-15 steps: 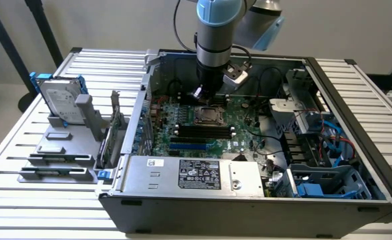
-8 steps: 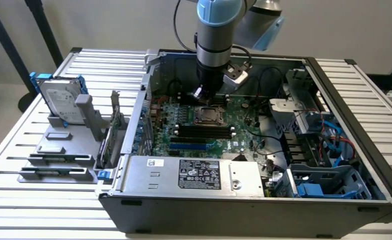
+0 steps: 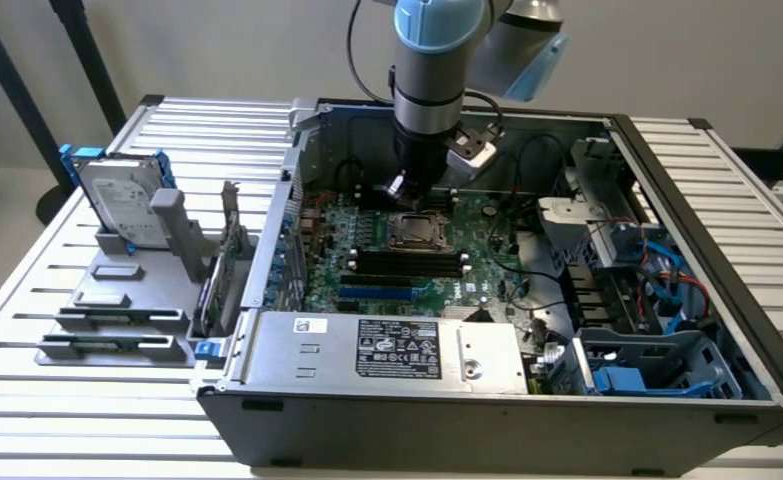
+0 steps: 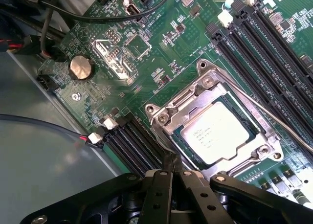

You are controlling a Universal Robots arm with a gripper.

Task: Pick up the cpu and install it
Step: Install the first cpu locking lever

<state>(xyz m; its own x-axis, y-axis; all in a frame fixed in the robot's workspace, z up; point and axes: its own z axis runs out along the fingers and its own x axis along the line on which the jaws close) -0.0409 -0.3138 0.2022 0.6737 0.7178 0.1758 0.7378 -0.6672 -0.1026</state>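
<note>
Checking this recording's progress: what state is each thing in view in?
cpu: lying flat in the socket.
gripper: shut, holding nothing, close by the socket's edge.
computer case: open on top.
hard drive: upright in grey stand, outside the case.

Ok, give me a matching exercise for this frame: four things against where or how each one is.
Things:
1 cpu
2 gripper
3 hard drive
4 coin cell

States:
A shut, beside the socket
B upright in a grey stand outside the case
C lying in the socket
D round, silver, on the green board

Pairs: 1-C, 2-A, 3-B, 4-D
</note>
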